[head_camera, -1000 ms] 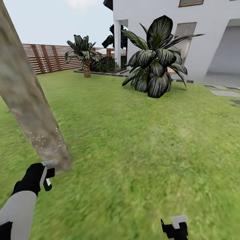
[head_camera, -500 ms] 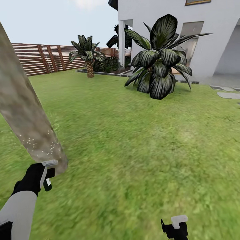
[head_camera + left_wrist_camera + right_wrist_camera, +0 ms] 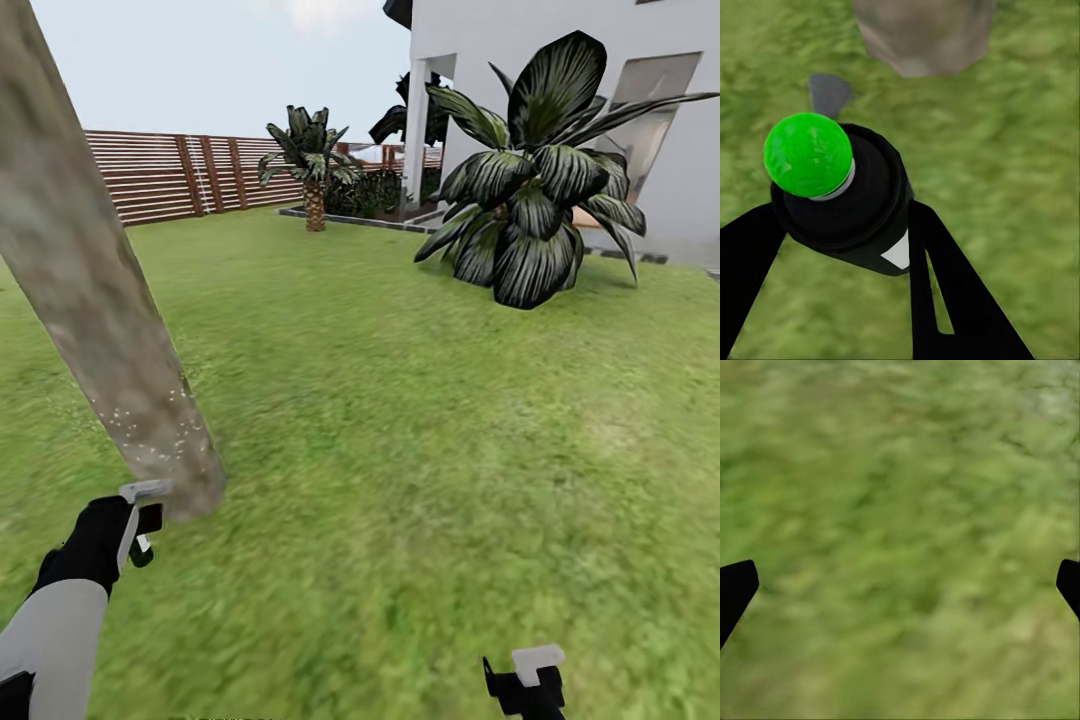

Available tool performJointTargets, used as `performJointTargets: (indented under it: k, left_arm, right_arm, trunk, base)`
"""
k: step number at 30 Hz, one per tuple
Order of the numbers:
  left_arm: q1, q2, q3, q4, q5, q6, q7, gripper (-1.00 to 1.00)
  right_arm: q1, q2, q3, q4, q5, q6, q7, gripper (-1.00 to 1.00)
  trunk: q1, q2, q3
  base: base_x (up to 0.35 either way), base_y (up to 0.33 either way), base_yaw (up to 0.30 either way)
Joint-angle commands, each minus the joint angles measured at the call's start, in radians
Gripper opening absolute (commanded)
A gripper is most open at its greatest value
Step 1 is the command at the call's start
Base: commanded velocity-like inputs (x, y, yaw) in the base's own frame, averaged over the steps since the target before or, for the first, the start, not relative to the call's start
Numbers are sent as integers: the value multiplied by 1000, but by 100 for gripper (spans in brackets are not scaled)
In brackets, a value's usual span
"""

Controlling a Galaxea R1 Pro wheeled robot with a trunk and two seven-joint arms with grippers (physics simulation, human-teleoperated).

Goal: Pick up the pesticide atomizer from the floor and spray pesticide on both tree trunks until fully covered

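A thick mottled grey-brown tree trunk leans across the left of the head view, and its flared base meets the grass. Fine white pesticide specks dot the bark low down. Just in front of that base, my left gripper is shut on the pesticide atomizer. In the left wrist view the atomizer is a black bottle with a bright green round top and a white patch, held between the black fingers. My right gripper is low at the right, open over bare grass.
Green lawn stretches ahead and to the right. A large dark-leaved plant stands before the white house. A short palm and a brown slat fence close the far side.
The whole head view has shifted right, so the camera has turned left. The trunk still stands about as large and as near the left gripper. Both grippers hold their places in the picture.
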Motion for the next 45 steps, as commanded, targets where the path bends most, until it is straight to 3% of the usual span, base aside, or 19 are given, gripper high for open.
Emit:
performJointTargets:
  k: [1,6,7,10,11,12,29,36,45]
  left_arm:
    - [0,2,-1,-2,0,-1,-1,-100]
    - [-13,-5,-3,-12,1,15,-8,-100]
    - [-20,-23,-8,-15,1,34,-14,-100]
    - [-66,-47,-53,-15,0,61,-27,-100]
    - [-108,-50,-83,-15,0,118,-29,-100]
    - [-144,-42,-91,-15,0,172,-31,-100]
    - [-154,-32,-85,-16,1,182,-30,-100]
    - [-157,-30,-83,-19,0,182,-28,-100]
    - [-214,-27,-82,-19,2,183,-25,-100]
  right_arm:
    - [-1,-1,-4,2,11,-3,-7,100]
    - [-1,-3,-4,2,11,-3,-7,100]
    - [-1,-3,-4,2,11,-3,-7,100]
    - [-1,-3,-4,2,11,-3,-7,100]
    - [-1,-3,-4,2,11,-3,-7,100]
    - [-1,-3,-4,2,11,-3,-7,100]
    - [-1,-4,-4,0,11,-3,-7,100]
    - [-1,-3,-4,0,11,-4,-6,100]
    - [-1,-3,-4,1,11,-4,-7,100]
  trunk:
    - [0,0,-1]
    - [0,0,-1]
    - [0,0,-1]
    - [0,0,-1]
    - [0,0,-1]
    - [0,0,-1]
    - [0,0,-1]
    - [0,0,-1]
    - [0,0,-1]
  base:
    - [22,-2,276]
    - [3,0,276]
    - [0,0,272]
    - [0,0,147]
    - [0,0,15]
    - [0,0,2]
    - [140,-127,9]
    - [6,-271,245]
    - [152,-157,241]
